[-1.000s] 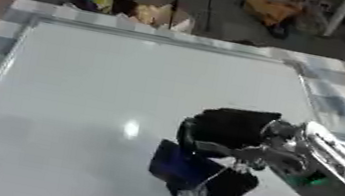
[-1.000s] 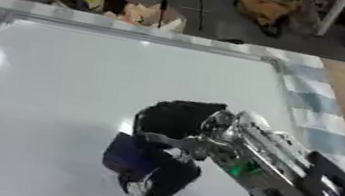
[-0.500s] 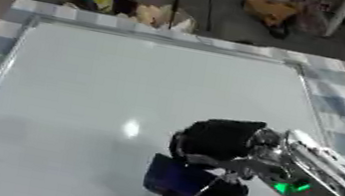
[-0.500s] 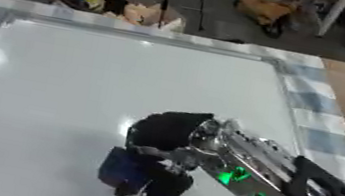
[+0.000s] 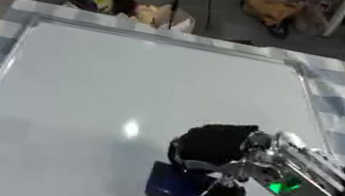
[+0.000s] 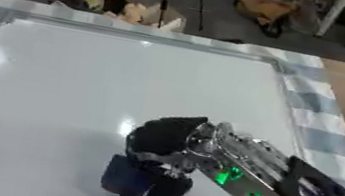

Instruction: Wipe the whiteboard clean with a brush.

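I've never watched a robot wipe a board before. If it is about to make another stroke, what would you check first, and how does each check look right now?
1. Brush in the hand: ok. The right hand has its fingers curled round the dark blue brush.
2. Brush on the board: cannot tell for certain; it looks down against the whiteboard near its lower middle.
3. Marks left to wipe: none that I can see; the surface shows plain white with a glare spot.
4. Path clear: ok. Nothing else lies on the board's surface.
5. Board edge: ok. The hand is inside the frame, apart from the checked cloth beside it.
6. Left hand: not in view.
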### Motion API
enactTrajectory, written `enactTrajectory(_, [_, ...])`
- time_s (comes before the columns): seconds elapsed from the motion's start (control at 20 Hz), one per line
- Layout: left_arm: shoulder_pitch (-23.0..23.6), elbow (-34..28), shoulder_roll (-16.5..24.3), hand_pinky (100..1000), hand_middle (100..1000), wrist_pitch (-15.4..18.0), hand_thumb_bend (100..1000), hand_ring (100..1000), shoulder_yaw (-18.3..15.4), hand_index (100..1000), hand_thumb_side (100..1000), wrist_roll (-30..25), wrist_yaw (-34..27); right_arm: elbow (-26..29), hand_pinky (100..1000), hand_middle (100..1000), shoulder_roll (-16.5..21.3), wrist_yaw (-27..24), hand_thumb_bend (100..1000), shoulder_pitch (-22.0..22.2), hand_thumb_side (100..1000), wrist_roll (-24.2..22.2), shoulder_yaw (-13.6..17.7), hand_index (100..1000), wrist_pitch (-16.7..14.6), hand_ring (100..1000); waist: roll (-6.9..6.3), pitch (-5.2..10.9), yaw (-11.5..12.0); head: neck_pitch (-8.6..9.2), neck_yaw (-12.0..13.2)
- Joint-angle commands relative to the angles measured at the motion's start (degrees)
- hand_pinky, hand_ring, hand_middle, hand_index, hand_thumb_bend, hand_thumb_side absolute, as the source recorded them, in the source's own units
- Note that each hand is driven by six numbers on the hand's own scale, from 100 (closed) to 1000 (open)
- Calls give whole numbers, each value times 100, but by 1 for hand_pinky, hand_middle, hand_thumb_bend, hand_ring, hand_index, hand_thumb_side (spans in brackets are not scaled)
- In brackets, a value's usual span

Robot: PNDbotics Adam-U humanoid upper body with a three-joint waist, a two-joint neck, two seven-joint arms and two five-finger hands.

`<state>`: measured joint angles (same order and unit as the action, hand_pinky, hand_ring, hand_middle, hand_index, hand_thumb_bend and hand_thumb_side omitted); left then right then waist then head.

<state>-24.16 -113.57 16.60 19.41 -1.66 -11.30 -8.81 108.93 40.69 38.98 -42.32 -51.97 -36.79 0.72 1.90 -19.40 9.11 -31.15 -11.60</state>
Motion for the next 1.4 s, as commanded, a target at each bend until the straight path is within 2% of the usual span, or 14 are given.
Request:
enactTrajectory(0.05, [-55,-102,49,361,545,2,116,662,-3,708,965,-20,9,-57,583,516,122,7,100,-65,506,0,9,574,-154,674,-18,98,7,0,-17])
enactTrajectory(0.3, [-55,-102,47,361,546,3,116,663,-4,708,965,-21,10,-151,610,568,125,0,100,-45,575,0,-27,605,-312,719,-23,102,-3,6,-14])
enactTrajectory(0.5, [-52,-102,44,361,546,2,115,664,-3,708,965,-23,14,-204,649,654,144,27,100,-28,668,0,-53,671,-469,776,-30,101,-14,10,-12])
enactTrajectory(0.7, [-48,-102,44,361,546,4,115,664,-1,708,965,-25,16,-222,664,685,167,114,100,-15,728,0,-32,709,-609,796,-38,102,-20,10,-9])
enactTrajectory(1.1, [-42,-102,42,359,547,1,114,665,4,705,965,-30,14,-66,680,744,268,213,187,-34,758,0,80,701,-751,815,-49,114,-41,20,-10])
enactTrajectory(1.4, [-38,-102,48,358,548,5,113,665,0,705,963,-24,13,258,684,764,351,225,198,-62,776,0,285,692,-691,817,-55,121,-53,31,4])
